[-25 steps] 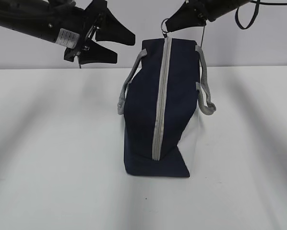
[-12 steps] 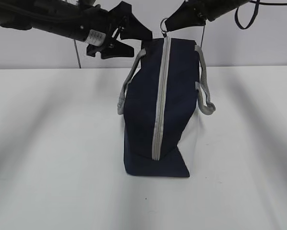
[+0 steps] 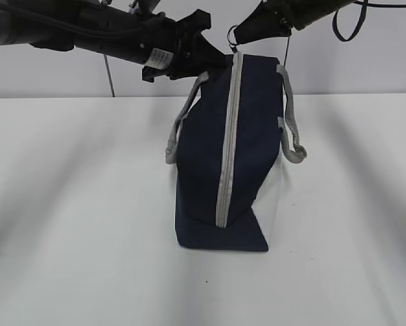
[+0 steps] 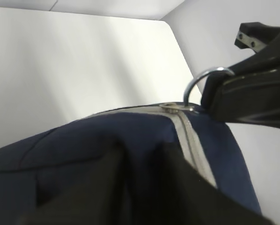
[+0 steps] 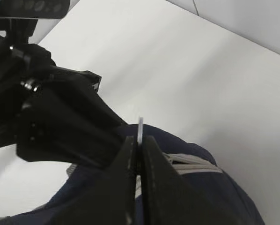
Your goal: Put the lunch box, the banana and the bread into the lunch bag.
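The navy lunch bag (image 3: pixel 203 156) stands on the white table with its grey zipper (image 3: pixel 227 149) shut along the top. My right gripper (image 3: pixel 240 34) is shut on the zipper's ring pull (image 3: pixel 232 35) at the bag's far end; the right wrist view shows the ring (image 5: pixel 140 126) pinched between its jaws (image 5: pixel 139 146). My left gripper (image 3: pixel 213 58) is open at the bag's top left edge, and navy fabric (image 4: pixel 84 154) lies between its fingers (image 4: pixel 142 157). The ring (image 4: pixel 201 82) also shows in the left wrist view. The lunch box, banana and bread are out of view.
Grey strap handles hang on both sides of the bag, one on the left (image 3: pixel 178 132) and one on the right (image 3: pixel 291 132). The white table (image 3: pixel 74 204) spreads around the bag, with a pale wall behind it.
My left gripper has moved right and slightly down, from open air left of the bag onto the bag's top edge. The right gripper and the bag have stayed put.
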You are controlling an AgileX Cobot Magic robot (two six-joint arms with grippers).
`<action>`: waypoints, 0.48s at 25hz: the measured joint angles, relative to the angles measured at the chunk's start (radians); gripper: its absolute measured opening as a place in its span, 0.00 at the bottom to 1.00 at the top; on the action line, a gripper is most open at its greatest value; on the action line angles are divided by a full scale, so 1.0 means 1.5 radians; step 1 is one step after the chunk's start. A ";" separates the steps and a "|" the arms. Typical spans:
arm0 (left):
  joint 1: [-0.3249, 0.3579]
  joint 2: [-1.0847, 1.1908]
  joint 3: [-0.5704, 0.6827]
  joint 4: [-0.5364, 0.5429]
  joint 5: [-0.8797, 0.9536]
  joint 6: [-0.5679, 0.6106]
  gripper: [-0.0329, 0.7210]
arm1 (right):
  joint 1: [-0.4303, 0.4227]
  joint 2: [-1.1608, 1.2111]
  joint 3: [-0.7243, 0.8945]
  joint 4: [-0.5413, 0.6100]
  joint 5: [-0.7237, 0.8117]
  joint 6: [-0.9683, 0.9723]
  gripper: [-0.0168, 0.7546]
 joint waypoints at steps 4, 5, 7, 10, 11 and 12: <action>0.000 0.004 0.000 0.000 -0.002 0.015 0.07 | 0.000 0.000 0.000 0.002 0.001 0.000 0.00; -0.001 0.005 0.000 -0.001 -0.002 0.016 0.06 | -0.001 0.000 0.000 0.002 0.001 0.000 0.00; -0.001 0.005 0.000 -0.001 0.000 0.016 0.06 | -0.006 0.000 0.000 0.002 0.004 0.001 0.00; -0.001 0.005 0.000 -0.001 0.001 0.018 0.05 | -0.015 0.000 0.000 0.002 0.008 0.010 0.00; -0.001 0.005 0.000 -0.002 0.002 0.018 0.05 | -0.017 0.000 0.000 0.002 0.008 0.011 0.00; -0.002 0.005 0.000 -0.003 0.003 0.018 0.05 | -0.017 0.000 0.000 0.002 0.007 0.011 0.00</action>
